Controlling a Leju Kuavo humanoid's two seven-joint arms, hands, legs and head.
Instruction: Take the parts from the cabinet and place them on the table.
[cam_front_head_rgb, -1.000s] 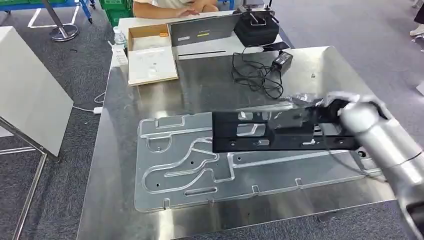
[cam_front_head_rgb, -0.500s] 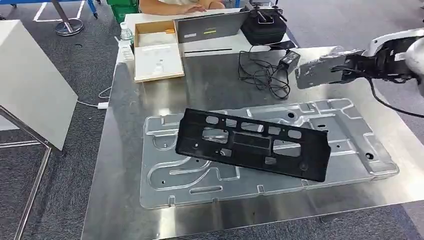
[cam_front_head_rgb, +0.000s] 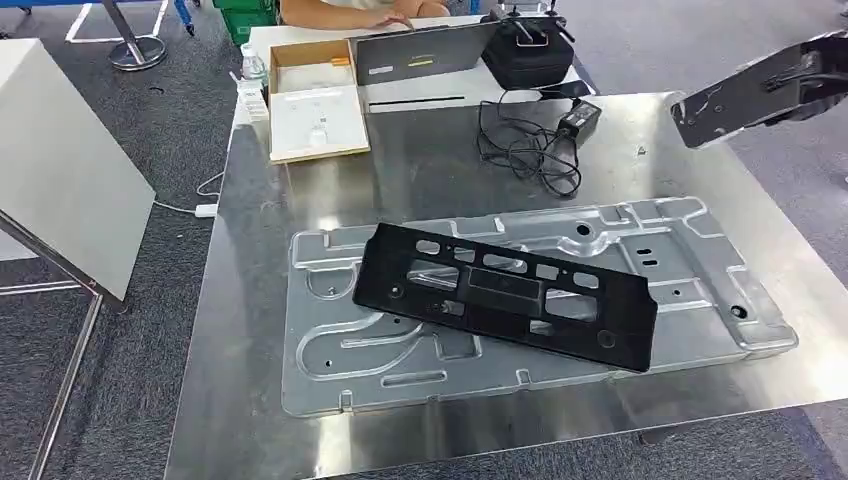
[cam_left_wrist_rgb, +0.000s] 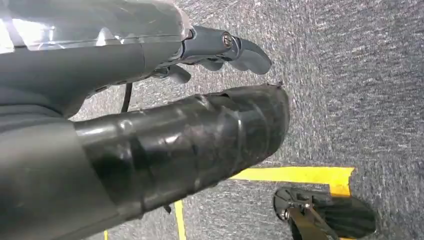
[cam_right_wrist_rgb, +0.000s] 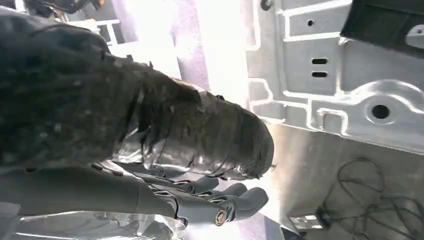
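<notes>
While the black part (cam_front_head_rgb: 505, 296) lies on the metal plate (cam_front_head_rgb: 700, 290), the right hand (cam_right_wrist_rgb: 200, 165) hangs empty, fingers loosely apart.

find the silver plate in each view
Head view: the silver plate lies flat across the middle of the table, under the black part.
Left wrist view: not in it.
Right wrist view: the plate lies past the right hand.
Shared landmark: the coiled cable, beyond the plate in the head view, also appears in the right wrist view.
</notes>
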